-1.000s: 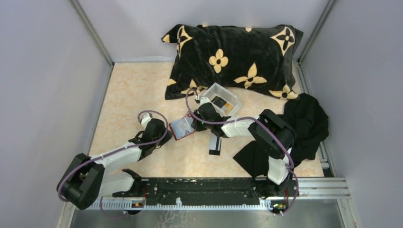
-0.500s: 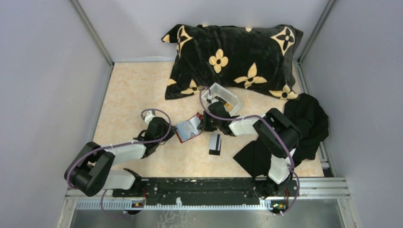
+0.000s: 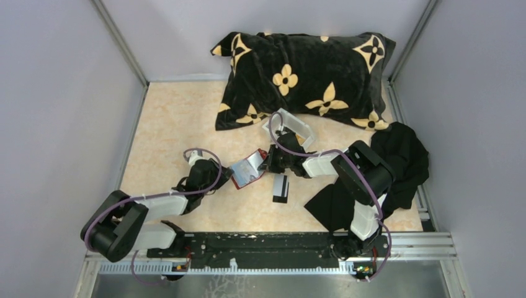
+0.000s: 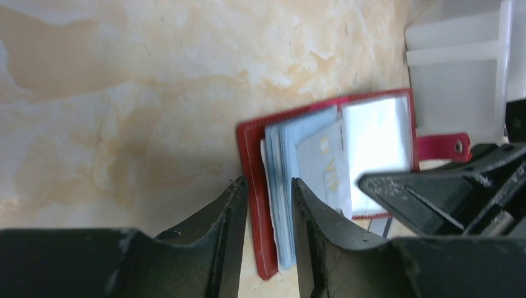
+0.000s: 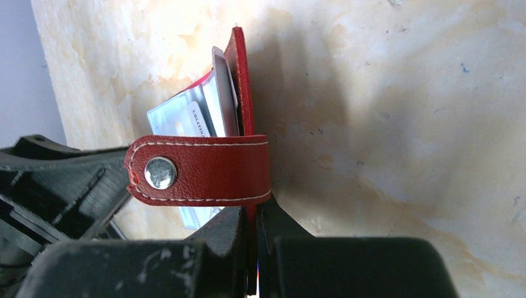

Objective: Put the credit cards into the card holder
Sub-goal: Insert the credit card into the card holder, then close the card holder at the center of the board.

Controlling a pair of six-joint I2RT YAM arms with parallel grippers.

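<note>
Card holder (image 3: 248,169) on table (image 3: 167,118): red stitched leather, open, clear plastic sleeves (image 4: 378,130) fanned. Right gripper (image 5: 253,214) pinches its strap-side cover; left gripper (image 4: 268,186) straddles opposite cover, clamp unclear. Pale card (image 4: 325,171) sits in one sleeve; grey-and-black card (image 3: 280,187) lies flat just beside.

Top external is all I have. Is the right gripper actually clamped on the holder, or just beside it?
Observer: Clamped. Right gripper is shut on the holder, its red cover edge-on between the fingers.
Operator: Left gripper?
Observer: Left gripper has jaws apart over the holder's red edge, the side opposite the strap; contact unclear.
Operator: Any card in?
Observer: One pale card shows among the clear pockets.
</note>
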